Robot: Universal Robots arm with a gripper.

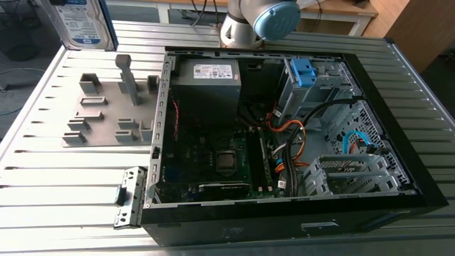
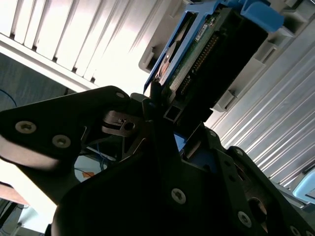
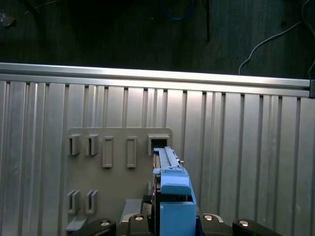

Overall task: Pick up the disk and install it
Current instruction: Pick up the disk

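The disk (image 1: pixel 80 22) hangs in the air at the exterior view's upper left, its white-and-blue label facing the camera, above the table's far left corner. In the second wrist view my gripper (image 2: pixel 167 115) is shut on the disk (image 2: pixel 197 54), whose green circuit board and blue rails show between the black fingers (image 2: pixel 155 98). In the first wrist view the disk (image 3: pixel 170 172) is edge-on with a blue rail on top, held over the grey holder plate (image 3: pixel 118 196).
An open black computer case (image 1: pixel 398 208) lies on the ribbed metal table (image 1: pixel 64 186). It holds a power supply (image 1: pixel 208 80), a blue bracket (image 1: pixel 302 72) at a drive bay, cables and a metal drive cage (image 1: pixel 352 173). The grey holder plate (image 1: pixel 106 114) stands left of the case.
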